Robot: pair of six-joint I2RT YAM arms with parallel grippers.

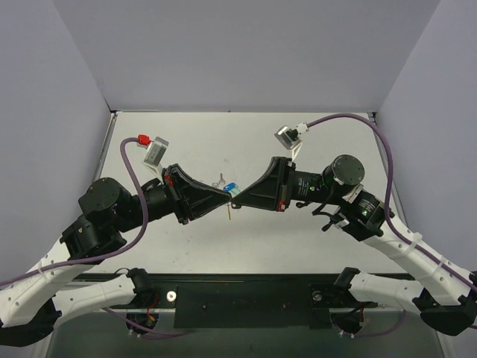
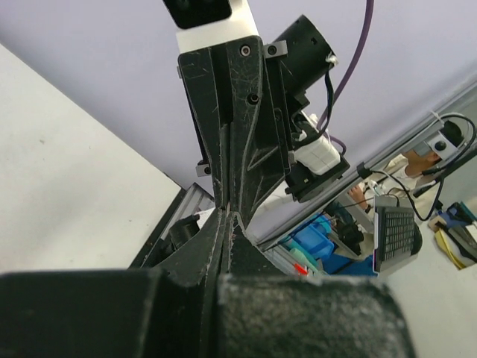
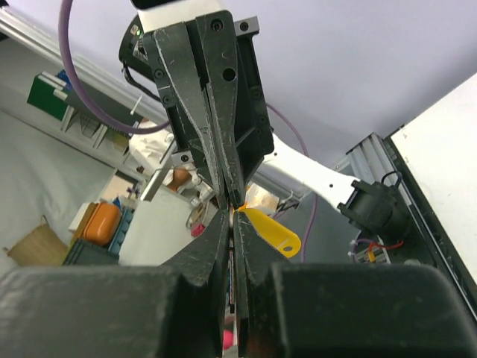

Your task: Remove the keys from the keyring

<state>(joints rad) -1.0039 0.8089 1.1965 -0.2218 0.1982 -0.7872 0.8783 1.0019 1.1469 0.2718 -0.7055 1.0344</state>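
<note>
Both grippers meet tip to tip above the middle of the table. The keyring's yellow tag [image 3: 273, 232] hangs from that meeting point; from above it shows as a thin yellow sliver [image 1: 229, 212]. My right gripper [image 3: 232, 212] is shut on a thin flat dark metal strip, apparently a key [image 3: 232, 277], that runs back between its fingers. My left gripper [image 2: 227, 215] is shut, pinching at the same spot where the tag's ring sits. The ring itself is hidden by the fingertips. In the top view the left gripper [image 1: 225, 195] faces the right gripper [image 1: 235, 198].
On the table just behind the fingertips lie a blue key tag [image 1: 233, 186] and a small silver key [image 1: 220, 179]. Grey walls close the table [image 1: 223, 142] at the back and on both sides. The arm bases stand along the near edge.
</note>
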